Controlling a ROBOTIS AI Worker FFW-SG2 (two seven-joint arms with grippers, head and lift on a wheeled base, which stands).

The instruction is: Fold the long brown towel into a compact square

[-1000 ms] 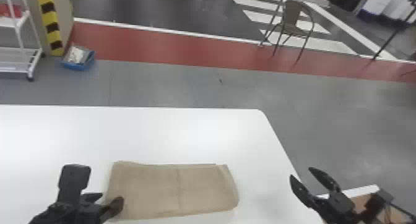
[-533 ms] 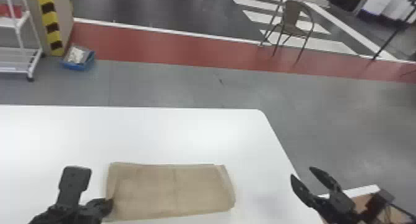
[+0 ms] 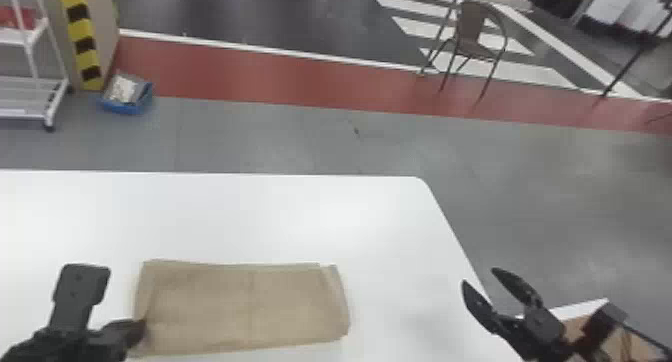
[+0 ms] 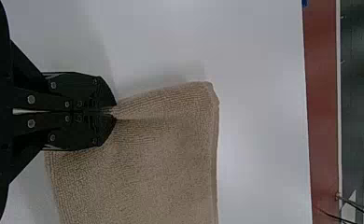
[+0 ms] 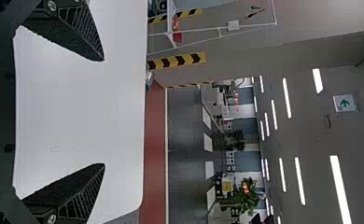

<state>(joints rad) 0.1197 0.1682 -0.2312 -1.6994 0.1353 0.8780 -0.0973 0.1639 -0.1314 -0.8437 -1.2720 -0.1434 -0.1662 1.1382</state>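
Our left jaws pinched the towel [image 3: 240, 306] lying right of them; our right jaws were spread. We judged no fold starting, only a flat leftward drag

The desk [image 3: 280, 216] is bright, with soft glare on its far part. Beyond the desk, the grey floor [image 3: 550, 196] is dimmer, faintly shiny; ceiling strip lights [image 5: 340, 186] glow white. A soft shadow edges the towel [image 4: 161, 158].
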